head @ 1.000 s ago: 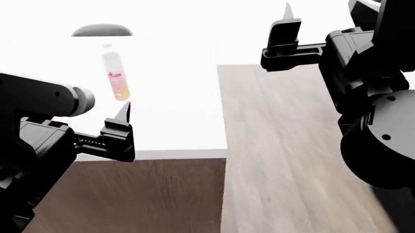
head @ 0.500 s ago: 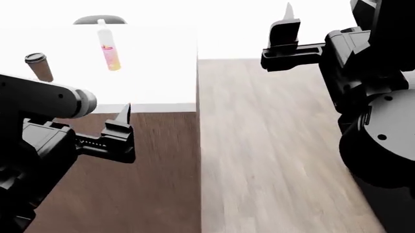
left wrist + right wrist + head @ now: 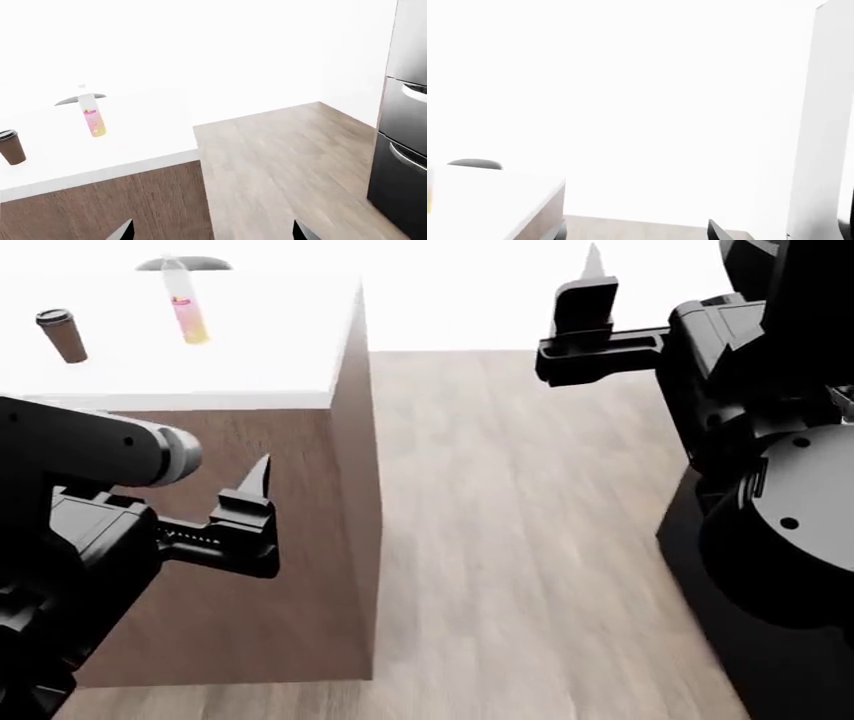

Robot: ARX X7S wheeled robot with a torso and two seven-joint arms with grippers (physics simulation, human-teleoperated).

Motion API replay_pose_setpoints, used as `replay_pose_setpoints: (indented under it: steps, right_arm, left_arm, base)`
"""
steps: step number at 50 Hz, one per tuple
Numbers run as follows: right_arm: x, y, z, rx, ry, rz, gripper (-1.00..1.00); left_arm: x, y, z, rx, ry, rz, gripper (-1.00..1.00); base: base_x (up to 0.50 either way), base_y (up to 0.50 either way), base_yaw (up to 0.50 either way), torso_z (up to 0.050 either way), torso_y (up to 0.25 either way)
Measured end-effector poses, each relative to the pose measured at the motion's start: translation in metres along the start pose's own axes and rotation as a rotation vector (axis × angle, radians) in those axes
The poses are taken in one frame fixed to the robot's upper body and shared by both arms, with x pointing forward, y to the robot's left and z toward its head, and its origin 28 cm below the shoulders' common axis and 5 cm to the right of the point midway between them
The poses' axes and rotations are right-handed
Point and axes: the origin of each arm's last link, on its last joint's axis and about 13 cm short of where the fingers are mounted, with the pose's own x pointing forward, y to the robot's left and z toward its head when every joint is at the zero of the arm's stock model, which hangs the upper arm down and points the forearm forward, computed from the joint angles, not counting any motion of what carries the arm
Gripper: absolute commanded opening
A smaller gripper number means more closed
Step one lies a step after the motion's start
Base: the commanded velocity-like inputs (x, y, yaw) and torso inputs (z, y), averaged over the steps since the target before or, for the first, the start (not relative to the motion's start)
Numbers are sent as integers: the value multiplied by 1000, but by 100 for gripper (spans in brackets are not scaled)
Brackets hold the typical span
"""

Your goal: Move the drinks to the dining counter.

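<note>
The dining counter, white-topped with a brown wood-grain front, stands at the head view's upper left. A brown coffee cup with a black lid and a clear pink-labelled bottle stand upright on it. Both also show in the left wrist view, the cup and the bottle. The blue-and-yellow-labelled bottle is out of view. My left gripper is open and empty in front of the counter's wood panel, well short of the drinks; its jaws are wide apart. My right gripper is open and empty, held high over the floor.
A dark round seat top shows behind the counter. Wood-plank floor runs to the right of the counter. A tall dark grey fridge stands at the far side of the floor in the left wrist view.
The counter has slid up and to the left in the head view and looks farther off. The coffee cup has come into view. Both arms hold the same pose.
</note>
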Motion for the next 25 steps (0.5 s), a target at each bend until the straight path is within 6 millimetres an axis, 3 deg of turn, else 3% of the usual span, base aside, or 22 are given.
replay_pose_setpoints:
  steps: [11,25]
  right_arm:
    - [0,1,1,-2,-1,6,100]
    - [0,-1,-1,6,13,-5,100]
  left_arm:
    - [0,0,-1,-1,1,-1,100]
    - [-1,0,-1,-1,3,-1,100]
  base:
    - [489,-380,0,0,0]
    - [-25,-365,-491,0,0]
